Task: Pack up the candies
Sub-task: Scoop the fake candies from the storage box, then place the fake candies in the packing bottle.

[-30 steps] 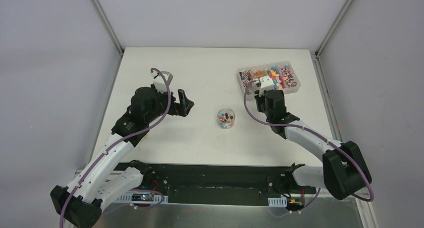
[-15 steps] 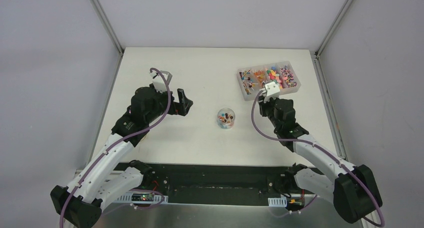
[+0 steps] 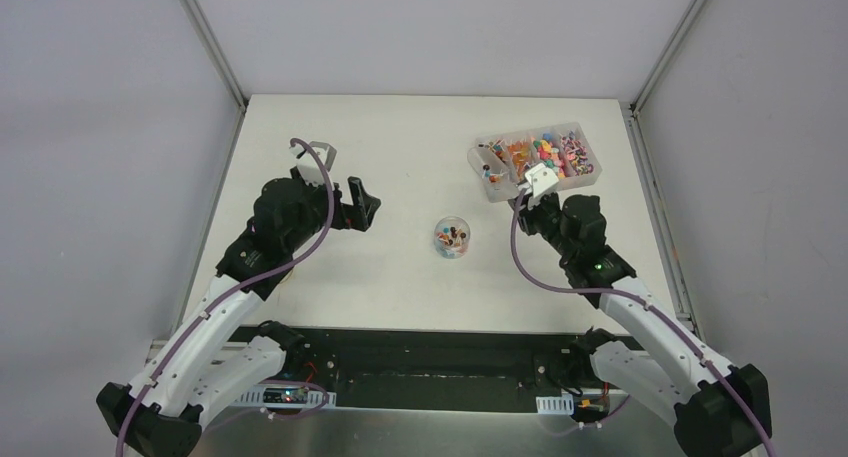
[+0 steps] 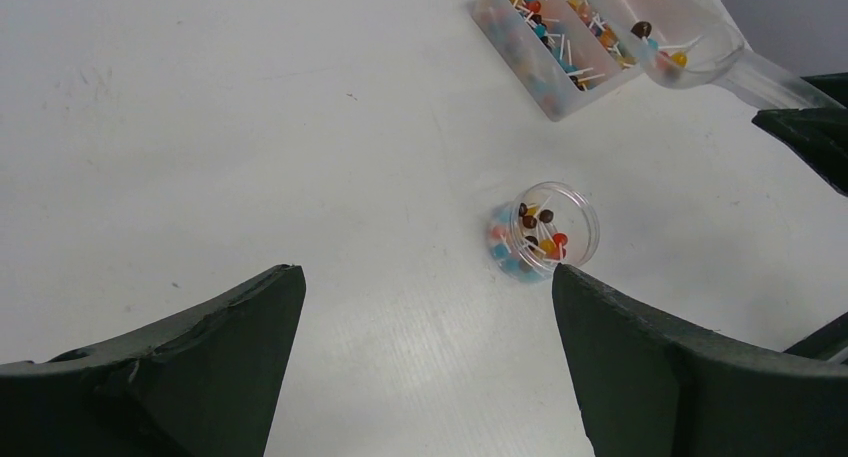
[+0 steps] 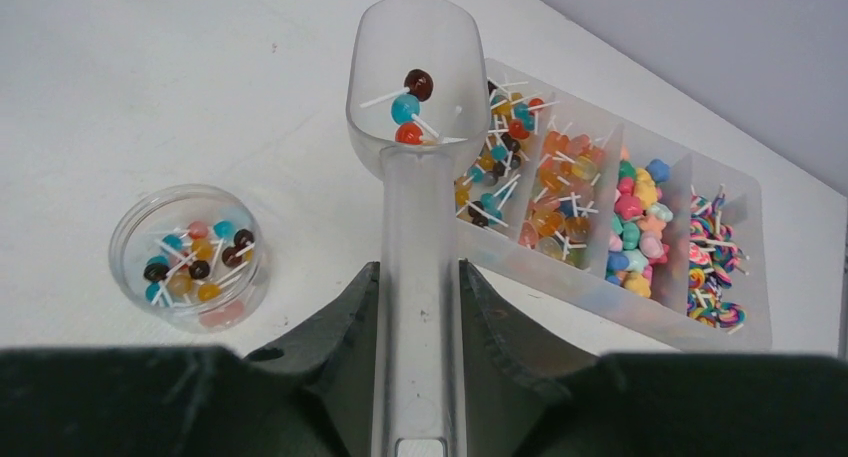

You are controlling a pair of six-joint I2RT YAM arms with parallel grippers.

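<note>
The candies (image 5: 632, 209) fill a clear divided tray (image 3: 592, 177) at the back right: lollipops, orange pieces, pastel lumps and striped swirls. My right gripper (image 5: 418, 277) is shut on the handle of a clear plastic scoop (image 5: 415, 47). The scoop is held level above the tray's left end, with four lollipop candies (image 5: 408, 107) in its bowl. A small round clear jar (image 3: 452, 237) stands mid-table, partly filled with lollipops, left of the scoop in the right wrist view. My left gripper (image 4: 428, 277) hangs wide open and empty, left of the jar (image 4: 545, 232).
The tray (image 4: 560, 87) and the scoop's bowl (image 4: 690, 42) show at the top right of the left wrist view. Bare white tabletop lies between the left gripper (image 3: 360, 205) and the jar. Grey walls close in the table at the back and sides.
The right arm has drawn back and swung right, and the scoop has come up out of the tray to its left end. The left arm has shifted slightly left.
</note>
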